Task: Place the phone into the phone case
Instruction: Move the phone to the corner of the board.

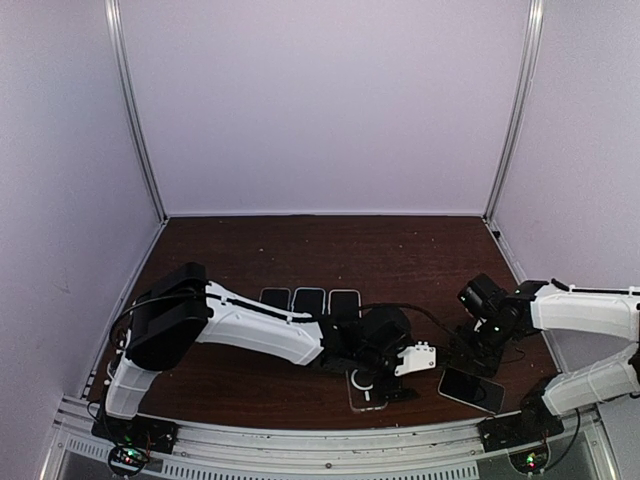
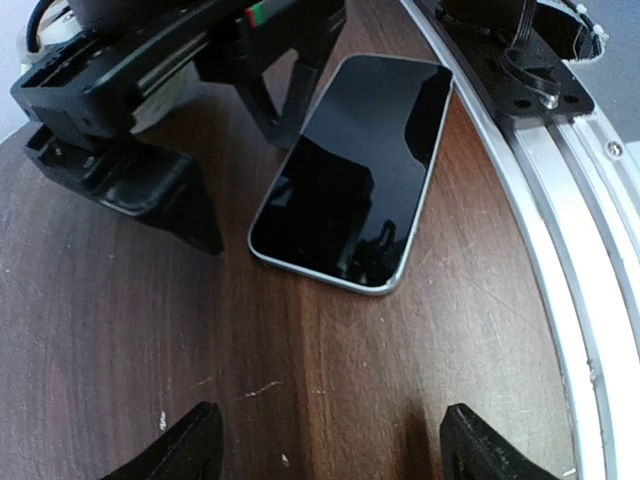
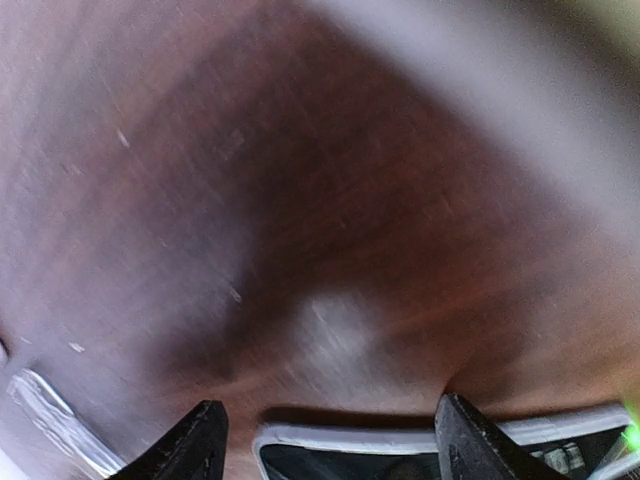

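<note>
Just beneath the open right end effector (image 3: 328,425) lies the phone (image 1: 470,388), long axis across its gap; left end effector (image 2: 330,425), also open, sits farther

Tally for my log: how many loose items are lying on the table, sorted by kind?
Silver-edged phone with black glass screen: 1
Clear plastic phone case: 1
Dark phone-shaped slabs in a row, phone or case unclear: 3
Total: 5
</note>
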